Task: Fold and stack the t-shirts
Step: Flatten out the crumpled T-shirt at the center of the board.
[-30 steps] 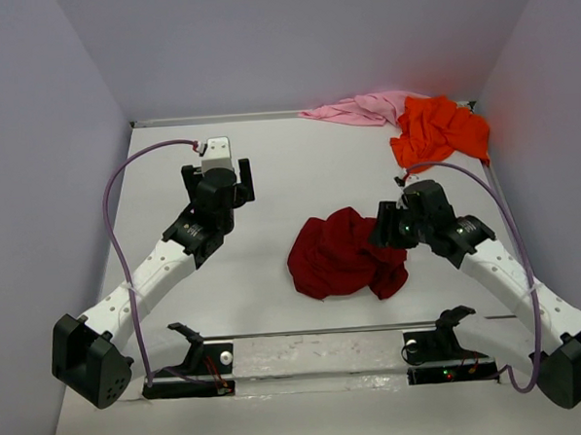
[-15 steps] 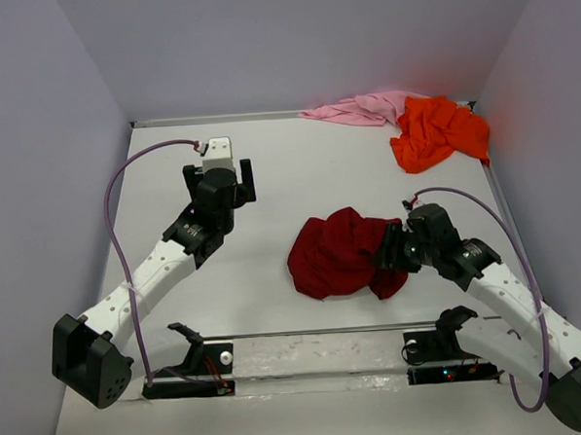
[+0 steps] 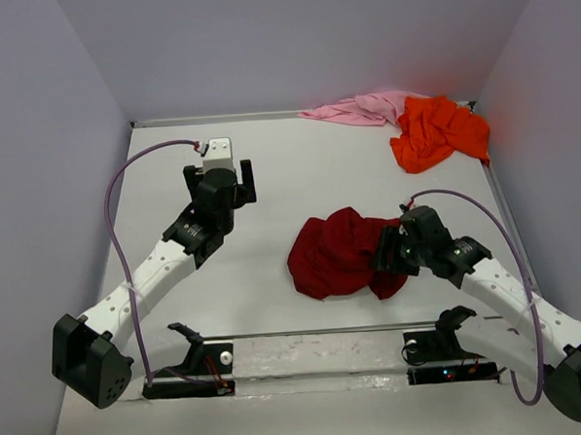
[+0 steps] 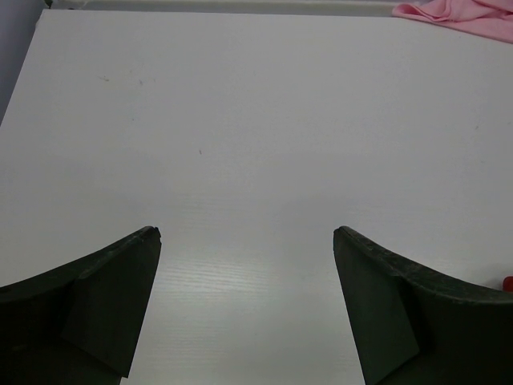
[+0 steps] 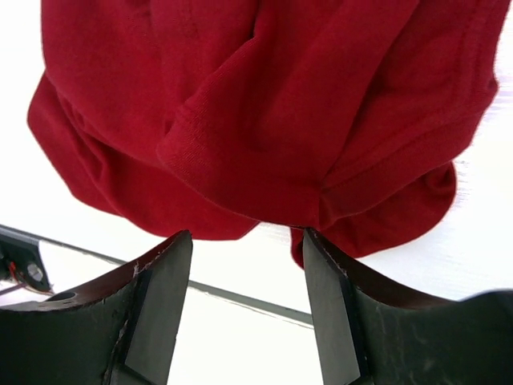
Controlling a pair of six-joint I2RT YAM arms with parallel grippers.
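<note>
The dark red t-shirt [image 3: 336, 254] lies crumpled in the middle of the table. The bright orange t-shirt [image 3: 437, 132] and the pale pink t-shirt [image 3: 358, 109] lie bunched at the back right. My right gripper [image 3: 383, 255] is at the red shirt's right edge. In the right wrist view it [image 5: 244, 237] is open, its jaws either side of the near hem of the red shirt [image 5: 264, 104], with no cloth between them. My left gripper [image 3: 240, 176] hovers over bare table to the left, and it [image 4: 246, 233] is open and empty. The pink shirt [image 4: 465, 12] shows far ahead of it.
Grey walls enclose the white table [image 3: 269, 170] on the left, back and right. A clear strip with black brackets [image 3: 317, 357] runs along the near edge between the arm bases; it shows in the right wrist view [image 5: 240, 297] just below the shirt.
My right gripper has moved toward the near edge along the red shirt's right side, then shifted slightly left. The left arm and the shirts have not moved.
</note>
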